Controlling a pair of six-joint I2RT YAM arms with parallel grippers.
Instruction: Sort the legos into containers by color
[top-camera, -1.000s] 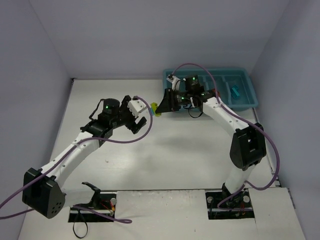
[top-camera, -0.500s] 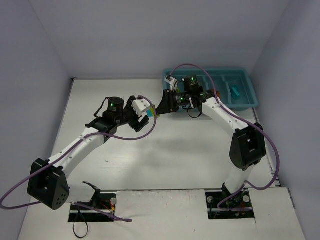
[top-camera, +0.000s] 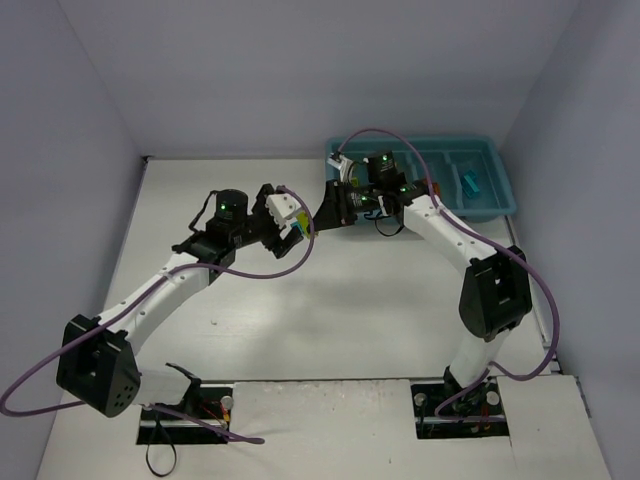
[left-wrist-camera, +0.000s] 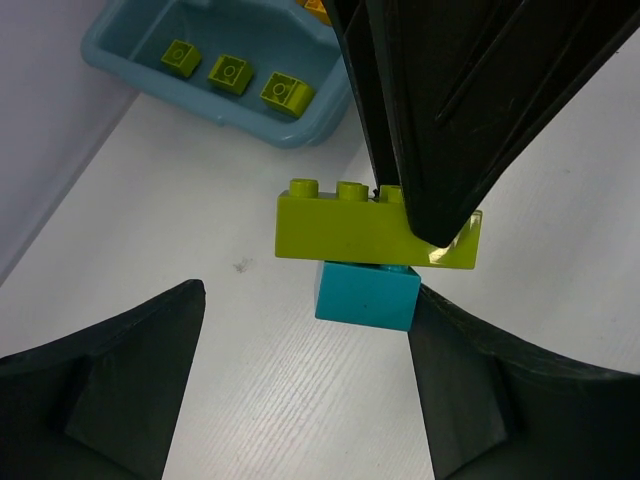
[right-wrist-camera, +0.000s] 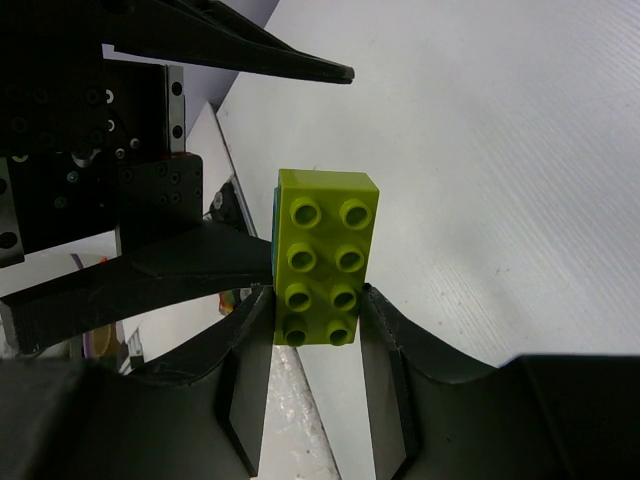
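Now, right gripper (right-wrist-camera: 318, 300): clamped on the lime-green eight-stud brick (right-wrist-camera: 325, 260), one finger against each long side, near the brick's lower end.
Held clump: the lime-green brick has a cyan brick (left-wrist-camera: 366, 295) stuck on its underside; both hang in the air above the white table (top-camera: 350, 310), left of the tray.
Left gripper (left-wrist-camera: 305, 300): jaws apart, straddling the cyan brick; its one finger (left-wrist-camera: 470, 400) stands just beside the brick's edge, and I cannot tell whether it touches; the other stands clear.
Meeting point: in the overhead view both grippers come tip to tip near the tray's left end.
Teal tray (left-wrist-camera: 130, 70): at the table's far right; one compartment holds three lime-green bricks (left-wrist-camera: 229, 72) lying studs up.
Other tray contents: a cyan brick in tray (top-camera: 470, 181) lies in a right-hand compartment.
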